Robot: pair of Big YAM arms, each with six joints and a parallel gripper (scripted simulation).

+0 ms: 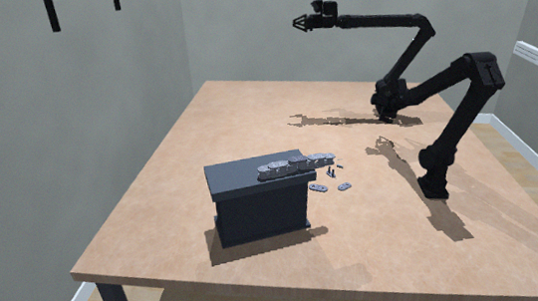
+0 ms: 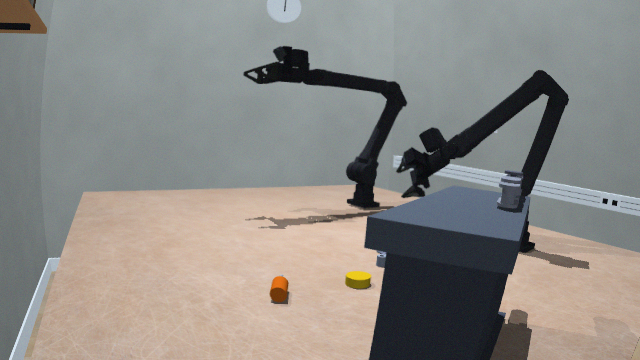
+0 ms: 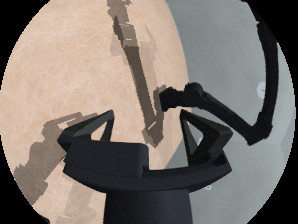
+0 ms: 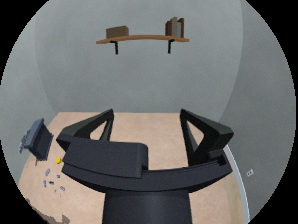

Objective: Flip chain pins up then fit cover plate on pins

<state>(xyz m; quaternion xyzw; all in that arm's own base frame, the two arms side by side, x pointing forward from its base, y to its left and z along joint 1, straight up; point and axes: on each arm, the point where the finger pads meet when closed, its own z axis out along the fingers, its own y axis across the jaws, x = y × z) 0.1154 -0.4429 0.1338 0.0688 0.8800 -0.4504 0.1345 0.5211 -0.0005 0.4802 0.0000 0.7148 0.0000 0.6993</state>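
The grey chain (image 1: 278, 169) (image 2: 510, 194) lies along the top of the dark block (image 1: 263, 216) (image 2: 440, 300) (image 4: 41, 139), near one long edge, with one end overhanging. A darker link (image 1: 297, 160) shows mid-chain; which way its pins point cannot be told. Two flat two-holed plates (image 1: 318, 187) (image 1: 344, 187) lie on the table beside the block; which is the cover plate is unclear. My left gripper (image 1: 379, 109) (image 2: 401, 183) (image 3: 146, 113) is open and empty, above the table away from the block. My right gripper (image 1: 296, 23) (image 2: 247, 74) (image 4: 146, 112) is open and empty, high up.
A small part with two dark pins (image 1: 332, 173) stands near the plates, with another small piece (image 1: 340, 166) beside it. A yellow disc (image 2: 358, 280) (image 4: 58, 160) and an orange cylinder (image 2: 279, 290) lie on the table beyond the block. A wall shelf (image 4: 145, 38) hangs high up.
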